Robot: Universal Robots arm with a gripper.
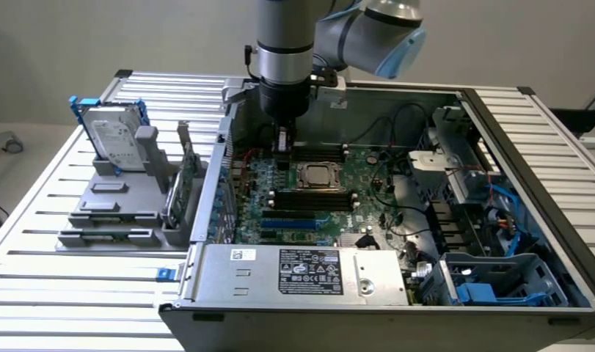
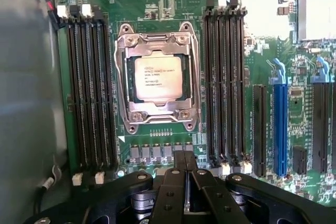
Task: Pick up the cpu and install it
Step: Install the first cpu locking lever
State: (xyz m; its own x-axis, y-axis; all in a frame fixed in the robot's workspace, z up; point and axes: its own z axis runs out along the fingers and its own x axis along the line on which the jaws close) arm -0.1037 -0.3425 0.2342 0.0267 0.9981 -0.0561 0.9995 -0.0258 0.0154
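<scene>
Cpu [image 2: 158, 78] seated flat in its socket on the motherboard [image 2: 262, 56], pale metal top with printed lines facing up, framed by a silvery retention bracket [image 2: 157, 36]; seen also in the exterior view as a small square [image 1: 318, 174] near the middle of the board, inside the open computer case [image 1: 532, 147]; flanked on both sides by banks of long black memory slots [image 2: 90, 90], the second bank [image 2: 226, 85] just beside the bracket; blue expansion slot [image 2: 280, 124] further out past that bank. Gripper [image 2: 184, 163] hung just above the board beside the socket, fingers [image 2: 177, 160] pressed together with nothing between them, apart from the cpu; in the exterior view the gripper [image 1: 285, 147] reached down from the arm [image 1: 282, 44] to a spot just left of the socket, possibly touching the board there, though too small to tell. Outside the case, on the exterior view's left, silver hard drive [image 1: 114, 136] stood upright in a blue bracket on a grey fixture [image 1: 111, 213], well apart from the gripper; slatted metal table [image 1: 42, 293] under everything.
</scene>
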